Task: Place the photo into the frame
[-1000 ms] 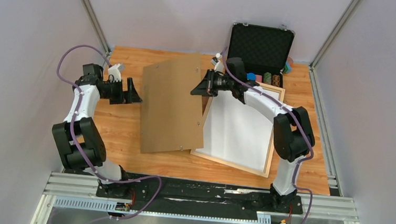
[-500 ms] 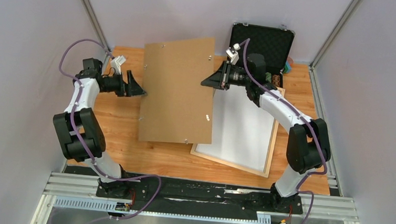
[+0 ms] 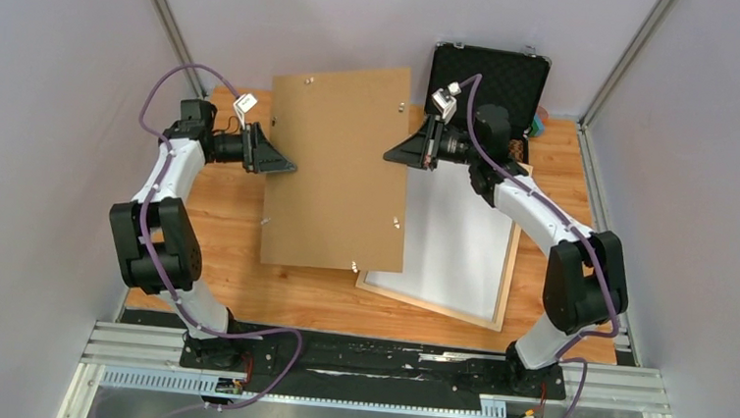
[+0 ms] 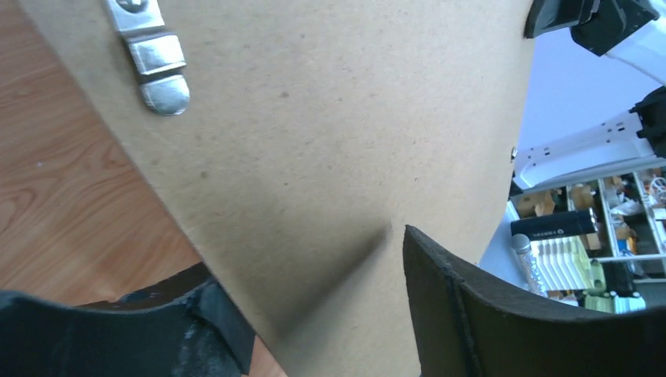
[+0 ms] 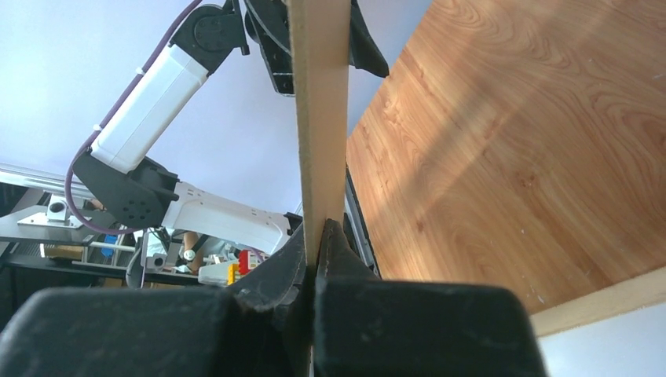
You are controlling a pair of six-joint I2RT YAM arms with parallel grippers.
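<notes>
**Photo** (image 3: 452,244): lies white back up inside the frame, on the right half of the counter. It is flat and no hand touches it. The picture side is not visible.

**Frame** (image 3: 428,305): light wood, flat on the counter (image 3: 226,238), reaching toward the near right corner. From above, its left rail is hidden under the raised board.

**Board** (image 3: 335,167): brown backing sheet, held up off the counter over the middle, with metal clips (image 4: 153,59) along its edges.

**Right hand** (image 3: 386,157): pinched tight on the board's right edge near the middle. Its wrist view shows the sheet edge-on between the closed fingers.

**Left hand** (image 3: 288,167): at the board's left edge. Its fingers stand apart with the sheet slanting between them and, as far as the wrist view shows, do not press it.

**Case** (image 3: 488,80): black, lid open, at the far right corner.

**Hazards, as judged:**
- One narrow edge pinch appears to carry the whole sheet, so it may swing or slip out.
- Lowered askew, a board corner could land on a frame rail rather than inside it.
- A dragging clip or edge could crease the photo or push it out of square.
- The left hand closing off-line could twist the sheet.
</notes>
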